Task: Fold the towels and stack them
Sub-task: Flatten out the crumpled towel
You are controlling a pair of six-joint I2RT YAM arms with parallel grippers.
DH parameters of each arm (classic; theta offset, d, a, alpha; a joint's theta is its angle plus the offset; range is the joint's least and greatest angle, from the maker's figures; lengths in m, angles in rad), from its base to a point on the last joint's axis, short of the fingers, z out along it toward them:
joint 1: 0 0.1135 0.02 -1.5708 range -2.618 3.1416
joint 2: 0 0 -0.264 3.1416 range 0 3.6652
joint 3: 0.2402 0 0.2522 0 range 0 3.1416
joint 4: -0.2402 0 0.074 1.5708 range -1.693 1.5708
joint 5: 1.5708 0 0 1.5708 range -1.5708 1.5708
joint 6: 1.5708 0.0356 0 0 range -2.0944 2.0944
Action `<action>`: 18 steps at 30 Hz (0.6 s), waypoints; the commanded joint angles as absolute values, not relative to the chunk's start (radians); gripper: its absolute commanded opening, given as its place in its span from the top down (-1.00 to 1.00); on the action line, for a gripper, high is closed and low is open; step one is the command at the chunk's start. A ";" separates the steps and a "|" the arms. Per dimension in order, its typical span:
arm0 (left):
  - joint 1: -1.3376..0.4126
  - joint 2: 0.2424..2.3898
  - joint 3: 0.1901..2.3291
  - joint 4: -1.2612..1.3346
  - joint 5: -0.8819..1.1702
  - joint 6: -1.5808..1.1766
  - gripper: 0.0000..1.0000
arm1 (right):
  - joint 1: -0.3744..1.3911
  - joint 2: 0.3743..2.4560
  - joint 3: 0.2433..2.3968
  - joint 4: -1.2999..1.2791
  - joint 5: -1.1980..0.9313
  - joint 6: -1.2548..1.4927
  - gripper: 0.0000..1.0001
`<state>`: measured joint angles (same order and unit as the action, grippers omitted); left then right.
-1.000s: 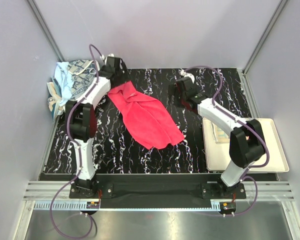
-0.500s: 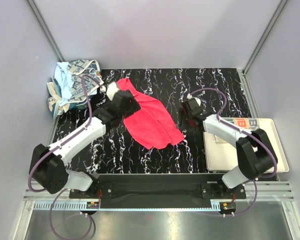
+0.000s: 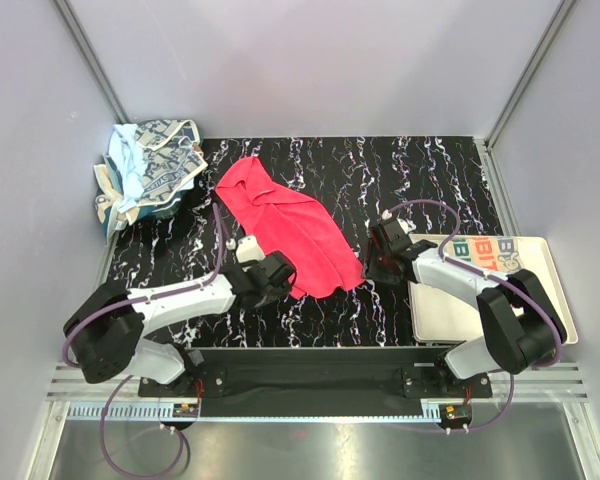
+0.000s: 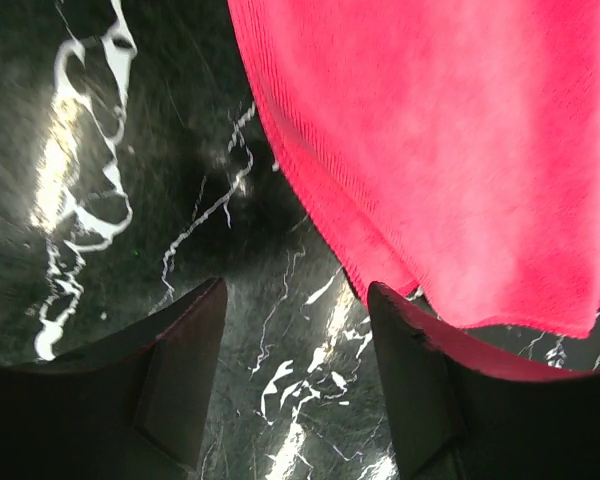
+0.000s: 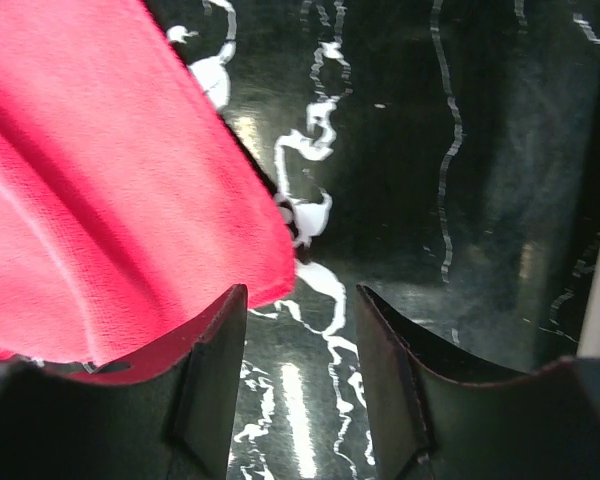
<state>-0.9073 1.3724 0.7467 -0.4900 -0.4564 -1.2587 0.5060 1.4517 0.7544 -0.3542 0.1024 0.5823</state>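
A bright pink-red towel [image 3: 292,228] lies spread loosely on the black marble table, running from back left to front right. My left gripper [image 3: 283,283] is open and empty, low over the table at the towel's near left edge. In the left wrist view the towel [image 4: 440,130] lies just ahead of the gripper [image 4: 295,292]. My right gripper [image 3: 373,266] is open and empty by the towel's near right corner. In the right wrist view the towel [image 5: 100,200] lies beside the gripper [image 5: 302,295]. A cream lettered towel [image 3: 480,248] lies folded on the tray.
A heap of light blue and grey monogram towels [image 3: 148,170] sits in the back left corner. The flat cream tray [image 3: 500,315] lies at the right, beside the right arm. Grey walls close the table on three sides.
The left gripper moved away from the towel's far corner and swung down to its near left edge. The right gripper drew back toward the towel's near right corner.
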 commanded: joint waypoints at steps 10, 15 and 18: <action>-0.985 1.493 0.758 -0.327 -0.454 -1.341 -0.18 | 0.517 1.486 0.755 -0.258 0.061 0.617 0.03; -0.986 1.526 0.764 -0.304 -0.443 -1.342 -0.11 | 0.517 1.500 0.746 -0.247 0.058 0.621 0.08; -0.992 1.539 0.772 -0.304 -0.443 -1.345 -0.02 | 0.518 1.506 0.745 -0.244 0.057 0.623 0.10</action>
